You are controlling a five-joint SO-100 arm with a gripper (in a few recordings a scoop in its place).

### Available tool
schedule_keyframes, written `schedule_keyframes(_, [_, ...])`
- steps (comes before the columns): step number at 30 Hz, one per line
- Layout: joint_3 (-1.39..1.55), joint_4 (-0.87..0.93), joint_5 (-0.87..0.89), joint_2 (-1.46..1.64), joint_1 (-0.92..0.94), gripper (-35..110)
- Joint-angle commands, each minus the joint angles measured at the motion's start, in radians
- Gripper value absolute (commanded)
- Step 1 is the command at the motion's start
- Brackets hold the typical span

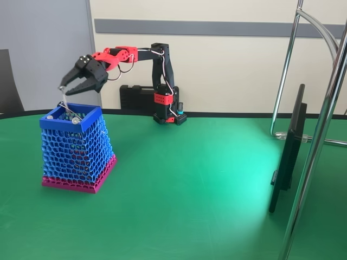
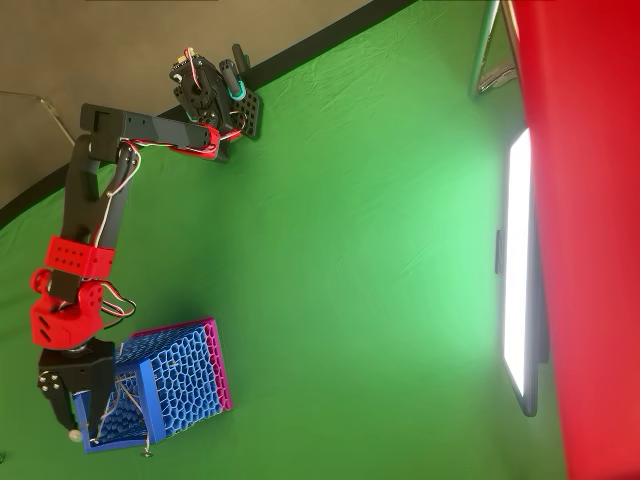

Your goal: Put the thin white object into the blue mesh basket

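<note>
- A dark flat screen (image 1: 287,157) is standing on edge nearest the camera at the right of the fixed view, beside shiny metal stand tubes (image 1: 317,146).
- The green table (image 1: 190,184) is carrying the blue mesh basket (image 1: 76,154), which is sitting upright at the left of the fixed view on its magenta base, rim up.
- The gripper (image 1: 66,88) is hanging just above the basket's rim, its jaws spread apart at the tips.
- The thin white object (image 1: 64,101) is dangling from the gripper's lower tip, reaching down to the basket's open mouth; whether it is pinched or merely hooked there, I cannot tell.
- In the overhead view the gripper (image 2: 78,425) is lying over the basket's (image 2: 180,385) opening.
- The arm's black base (image 1: 165,111) is standing well behind the basket, near the wall.
</note>
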Motion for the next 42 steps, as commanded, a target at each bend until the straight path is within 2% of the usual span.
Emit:
schedule_keyframes(1, [0.023,-0.018,-0.023,0.107,0.02,20])
schedule_keyframes(9, [0.212,-0.067,-0.123,0.279,0.048,19])
schedule_keyframes(17, [0.474,0.003,-0.414,0.558,-0.018,18])
schedule_keyframes(31, [0.965,0.238,-0.914,1.048,-0.354,10])
schedule_keyframes(37, [1.223,0.284,-1.011,1.27,-0.522,0])
schedule_keyframes(42, [1.443,0.255,-1.028,1.434,-0.572,0])
